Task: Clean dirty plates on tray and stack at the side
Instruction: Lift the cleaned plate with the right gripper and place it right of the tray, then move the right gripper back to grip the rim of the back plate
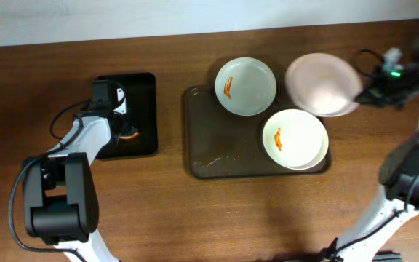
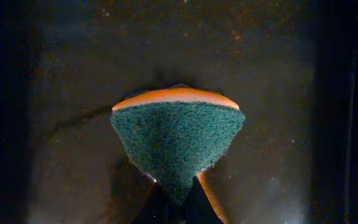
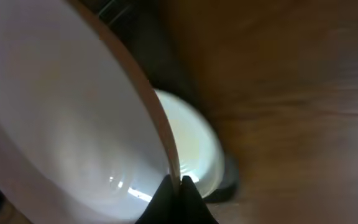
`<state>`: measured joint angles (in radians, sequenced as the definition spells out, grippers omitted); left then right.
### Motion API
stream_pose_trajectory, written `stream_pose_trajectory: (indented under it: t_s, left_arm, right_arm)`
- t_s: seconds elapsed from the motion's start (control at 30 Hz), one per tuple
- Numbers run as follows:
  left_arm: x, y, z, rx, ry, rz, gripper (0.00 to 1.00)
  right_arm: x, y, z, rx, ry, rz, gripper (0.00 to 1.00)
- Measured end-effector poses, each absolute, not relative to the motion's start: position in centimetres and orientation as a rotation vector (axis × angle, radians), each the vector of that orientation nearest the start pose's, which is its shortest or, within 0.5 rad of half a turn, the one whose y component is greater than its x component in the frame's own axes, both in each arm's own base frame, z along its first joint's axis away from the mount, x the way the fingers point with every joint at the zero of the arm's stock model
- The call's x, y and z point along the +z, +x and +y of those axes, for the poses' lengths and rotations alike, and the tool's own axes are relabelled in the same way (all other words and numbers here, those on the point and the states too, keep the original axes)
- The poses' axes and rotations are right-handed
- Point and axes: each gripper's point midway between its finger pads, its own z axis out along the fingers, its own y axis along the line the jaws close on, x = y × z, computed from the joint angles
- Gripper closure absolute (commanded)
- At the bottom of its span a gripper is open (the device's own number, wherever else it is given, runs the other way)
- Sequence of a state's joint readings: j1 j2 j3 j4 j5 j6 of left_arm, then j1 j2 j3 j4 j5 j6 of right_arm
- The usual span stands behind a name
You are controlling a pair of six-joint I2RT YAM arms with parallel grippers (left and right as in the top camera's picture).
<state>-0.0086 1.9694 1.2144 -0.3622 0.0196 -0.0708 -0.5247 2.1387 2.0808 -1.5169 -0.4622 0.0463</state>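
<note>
Plate (image 1: 322, 84), tilted, has its rim pinched between the right fingers (image 3: 194, 208); left fingers (image 2: 160, 208) clamp a green sponge (image 2: 178, 146).

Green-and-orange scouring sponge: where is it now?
The sponge sits at overhead's left, pinched in the left pincer over the small black rectangular tray, left of the large brown tray.

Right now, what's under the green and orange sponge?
A small black rectangular tray lies under the green-and-orange sponge, which the left pincer grips. The patch directly beneath is hidden.

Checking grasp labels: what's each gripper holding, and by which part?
The left gripper pinches the sponge at its lower corner; the right gripper clamps a plate by its rim.
</note>
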Motion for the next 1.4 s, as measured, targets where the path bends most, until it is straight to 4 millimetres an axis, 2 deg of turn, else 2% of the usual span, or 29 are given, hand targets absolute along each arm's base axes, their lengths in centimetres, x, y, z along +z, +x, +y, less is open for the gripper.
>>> stream_pose_trajectory:
  t_s: [0.1,0.2,0.27,0.33,0.37,0.47,0.5,0.53,0.57,0.6,0.63,0.67,0.7,0.73,0.77,0.8,0.83,0.87,0.9,0.93,0.97,1.03,1.07,1.1,1.13,1.17,1.27,1.3,1.4]
  left_arm:
    - [1.2,45.0,-0.7,-0.051,-0.077,2.688,1.0]
    - [1.2,45.0,-0.7,-0.051,-0.077,2.686,1.0]
    - [1.2,45.0,-0.7,-0.051,-0.078,2.686,1.0]
    - [1.2,45.0,-0.7,-0.051,-0.078,2.686,1.0]
    - [1.2,45.0,-0.7,-0.051,-0.077,2.686,1.0]
    - [1.2,45.0,-0.7,-0.051,-0.077,2.685,1.0]
    - [1.2,45.0,-0.7,-0.051,-0.077,2.684,1.0]
    - [1.2,45.1,-0.7,-0.051,-0.077,2.684,1.0]
    - [1.2,45.1,-0.7,-0.051,-0.077,2.683,1.0]
    - [1.2,45.1,-0.7,-0.051,-0.077,2.683,1.0]
    - [1.2,45.1,-0.7,-0.051,-0.077,2.683,1.0]
    - [1.2,45.1,-0.7,-0.051,-0.077,2.683,1.0]
    - [1.2,45.1,-0.7,-0.052,-0.077,2.683,1.0]
    - [1.2,45.1,-0.7,-0.051,-0.077,2.683,1.0]
    - [1.2,45.1,-0.7,-0.052,-0.077,2.682,0.99]
    - [1.2,45.1,-0.7,-0.051,-0.077,2.682,0.99]
    - [1.2,45.1,-0.7,-0.051,-0.077,2.683,0.99]
    - [1.2,45.1,-0.7,-0.052,-0.077,2.682,0.99]
    - [1.2,45.1,-0.7,-0.051,-0.077,2.68,0.99]
    - [1.2,45.1,-0.7,-0.052,-0.077,2.681,0.99]
    - [1.2,45.1,-0.7,-0.052,-0.077,2.68,0.99]
    - [1.2,45.1,-0.7,-0.052,-0.077,2.681,0.99]
    - [1.2,45.1,-0.7,-0.052,-0.077,2.681,0.99]
    - [1.2,45.1,-0.7,-0.052,-0.077,2.68,0.98]
    - [1.2,45.1,-0.7,-0.052,-0.077,2.681,0.98]
    - [1.2,45.1,-0.7,-0.052,-0.077,2.681,0.98]
    - [1.2,45.1,-0.7,-0.052,-0.077,2.68,0.98]
    - [1.2,45.1,-0.7,-0.052,-0.077,2.68,0.98]
    - [1.2,45.1,-0.7,-0.052,-0.077,2.68,0.98]
  right_arm:
    - [14.1,37.8,-20.7,0.554,1.088,2.716,0.96]
    - [10.4,34.5,-25.9,0.355,1.363,2.663,0.96]
    - [7.5,33.7,-27.0,0.296,1.426,2.645,0.96]
    - [5.1,33.2,-26.6,0.279,1.484,2.641,0.96]
    - [3.6,32.7,-26.6,0.257,1.541,2.628,0.92]
    - [3.0,32.5,-26.8,0.229,1.583,2.604,0.84]
    - [3.0,32.5,-26.8,0.227,1.589,2.603,0.77]
    - [3.0,32.4,-26.8,0.227,1.591,2.605,0.64]
    - [3.0,32.4,-26.4,0.255,1.591,2.613,0.42]
    - [3.2,32.5,-25.7,0.314,1.571,2.627,0.37]
    - [4.1,33.5,-23.6,0.496,1.471,2.65,0.33]
    - [5.1,34.3,-22.4,0.573,1.409,2.665,0.24]
    - [7.7,37.0,-20.5,0.609,1.23,2.678,0.02]
    - [10.8,39.9,-17.8,0.581,1.03,2.685,0.02]
    - [15.7,43.6,-11.9,0.535,0.704,2.675,0.02]
    - [18.2,45.1,-8.4,0.517,0.544,2.647,0.02]
    - [19.8,47.8,-2.6,0.419,0.302,2.612,0.02]
    - [19.3,48.7,-0.2,0.34,0.226,2.618,0.02]
    - [17.8,49.8,2.0,0.238,0.19,2.633,0.01]
    - [13.3,51.1,5.2,0.096,0.157,2.687,0.02]
    - [10.0,51.0,6.2,0.043,0.151,2.743,0.08]
    - [5.9,51.8,6.1,-0.015,0.208,2.774,0.16]
    - [4.8,51.8,6.0,-0.03,0.233,2.787,0.27]
    - [4.0,51.9,5.8,-0.041,0.248,2.791,0.44]
    - [3.2,51.9,5.8,-0.042,0.264,2.801,0.48]
    - [2.3,51.7,6.1,-0.027,0.274,2.821,0.63]
    - [1.8,51.3,6.9,0.039,0.272,2.848,0.92]
    - [1.8,51.2,7.3,0.078,0.272,2.855,0.96]
    - [1.9,49.9,9.1,0.215,0.259,2.92,0.96]
